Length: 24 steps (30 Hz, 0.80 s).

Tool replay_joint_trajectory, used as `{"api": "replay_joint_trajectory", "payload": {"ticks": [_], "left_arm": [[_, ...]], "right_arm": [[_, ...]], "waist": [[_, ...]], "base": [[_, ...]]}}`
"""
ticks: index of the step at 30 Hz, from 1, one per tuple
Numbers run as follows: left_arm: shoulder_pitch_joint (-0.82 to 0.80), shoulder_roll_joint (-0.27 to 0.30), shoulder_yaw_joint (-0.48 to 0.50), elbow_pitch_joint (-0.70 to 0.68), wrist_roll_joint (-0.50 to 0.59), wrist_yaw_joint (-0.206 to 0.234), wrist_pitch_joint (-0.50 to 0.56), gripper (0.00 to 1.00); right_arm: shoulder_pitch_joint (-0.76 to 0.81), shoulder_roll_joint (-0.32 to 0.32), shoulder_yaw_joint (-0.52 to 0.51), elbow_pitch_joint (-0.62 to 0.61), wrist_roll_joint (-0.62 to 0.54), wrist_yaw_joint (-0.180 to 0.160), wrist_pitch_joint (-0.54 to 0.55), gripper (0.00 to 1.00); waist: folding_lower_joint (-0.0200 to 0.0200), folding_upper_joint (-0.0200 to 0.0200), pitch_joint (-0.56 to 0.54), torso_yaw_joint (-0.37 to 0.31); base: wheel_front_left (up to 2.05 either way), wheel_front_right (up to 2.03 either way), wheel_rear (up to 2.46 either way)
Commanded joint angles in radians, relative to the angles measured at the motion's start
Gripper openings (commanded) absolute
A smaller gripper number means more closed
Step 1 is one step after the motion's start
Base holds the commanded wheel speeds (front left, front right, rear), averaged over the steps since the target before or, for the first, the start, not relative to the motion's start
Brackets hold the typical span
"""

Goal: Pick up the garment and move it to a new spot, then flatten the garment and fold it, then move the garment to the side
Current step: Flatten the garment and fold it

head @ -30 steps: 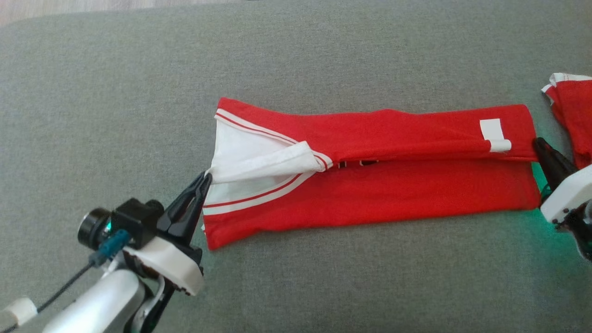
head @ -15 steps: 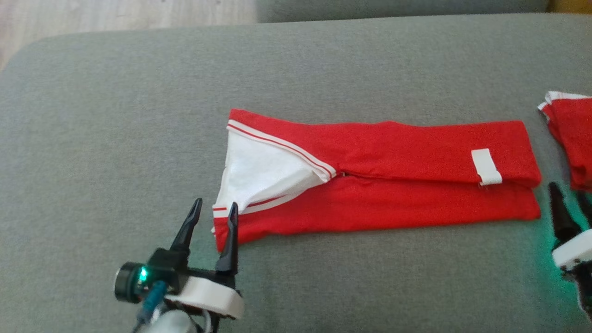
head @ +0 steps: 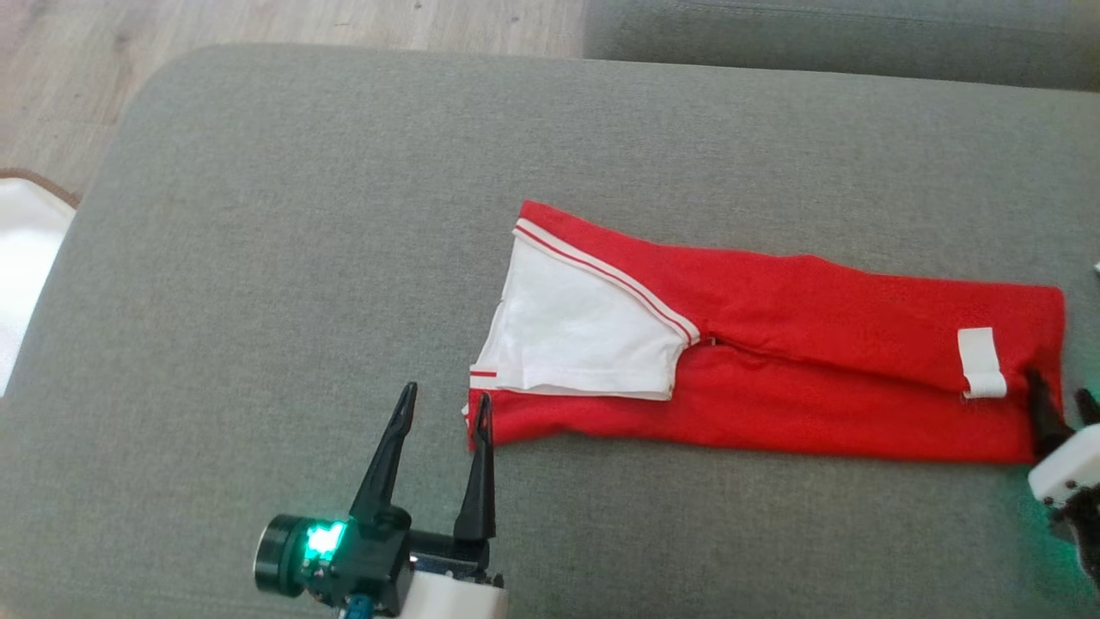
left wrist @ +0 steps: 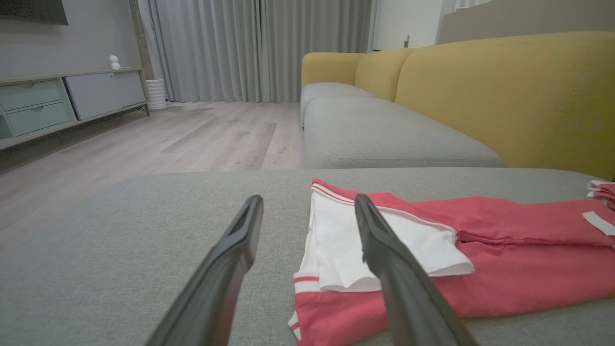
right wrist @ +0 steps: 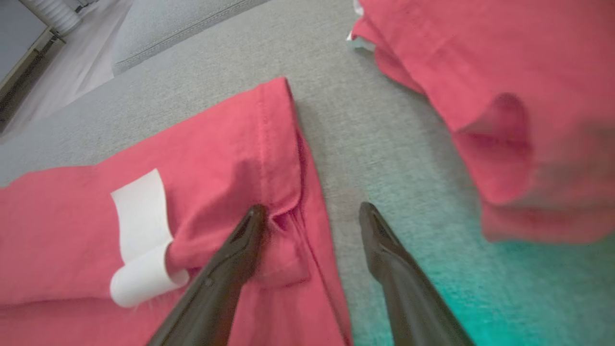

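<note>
We see the red garment (head: 816, 387) folded into a long strip, flat on the grey cushion (head: 301, 215). Our left gripper (head: 445, 395) stands spread and empty just beside its white-panelled end. Our right gripper (head: 1061, 391), also spread, has one finger on the opposite end, near a second red garment (right wrist: 504, 96).

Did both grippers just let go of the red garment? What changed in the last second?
No. Earlier both were shut on its ends; now the left gripper and right gripper stand open and the red garment lies released. The left pulled back to the near corner, and the white flap it held dropped flat. The head camera shifted. The garment stays folded lengthwise on the grey cushion.
</note>
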Motion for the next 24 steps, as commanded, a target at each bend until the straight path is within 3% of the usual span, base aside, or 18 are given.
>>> {"api": "replay_joint_trajectory", "payload": {"ticks": [1,2,3,4,10,17,20,24], "left_arm": [[-0.011,-0.012,0.046,-0.032,0.021,-0.01,-0.009,1.0],[-0.008,-0.018,0.053,-0.031,0.03,-0.016,-0.009,1.0],[-0.005,-0.024,0.061,-0.03,0.038,-0.022,-0.009,1.0],[-0.001,-0.029,0.069,-0.029,0.045,-0.027,-0.009,1.0],[0.021,-0.049,0.12,-0.024,0.077,-0.057,-0.009,1.0],[0.037,-0.066,0.152,-0.017,0.098,-0.09,-0.009,1.0],[0.044,-0.075,0.168,-0.007,0.108,-0.11,-0.009,1.0],[0.049,-0.083,0.18,0.001,0.117,-0.126,-0.009,1.0]], "right_arm": [[-0.006,0.004,0.026,-0.012,-0.008,-0.001,0.031,1.0],[-0.003,0.013,0.03,-0.017,-0.007,-0.001,0.043,0.96],[0.001,0.018,0.031,-0.022,-0.007,-0.001,0.049,0.52],[0.005,0.021,0.03,-0.026,-0.008,-0.001,0.051,0.0],[0.024,0.003,-0.015,-0.051,-0.007,-0.001,0.027,0.0],[0.036,-0.081,-0.067,-0.089,-0.011,-0.001,0.038,0.0],[0.042,-0.119,-0.103,-0.152,0.021,-0.001,0.071,0.0],[0.046,-0.098,-0.126,-0.286,0.093,-0.001,0.11,0.0]], "waist": [[0.0001,-0.0001,0.002,0.006],[0.0001,-0.0001,0.003,0.007],[0.0001,-0.0001,0.003,0.007],[0.0001,-0.0001,0.002,0.006],[0.0001,-0.0001,-0.01,-0.017],[0.0001,-0.0001,-0.021,-0.052],[0.0001,-0.0001,-0.028,-0.066],[0.0001,-0.0001,-0.037,-0.07]], "base": [[0.0,0.0,0.0],[0.0,0.0,0.0],[0.0,0.0,0.0],[0.0,0.0,0.0],[0.0,0.0,0.0],[0.0,0.0,0.0],[0.0,0.0,0.0],[0.0,0.0,0.0]]}}
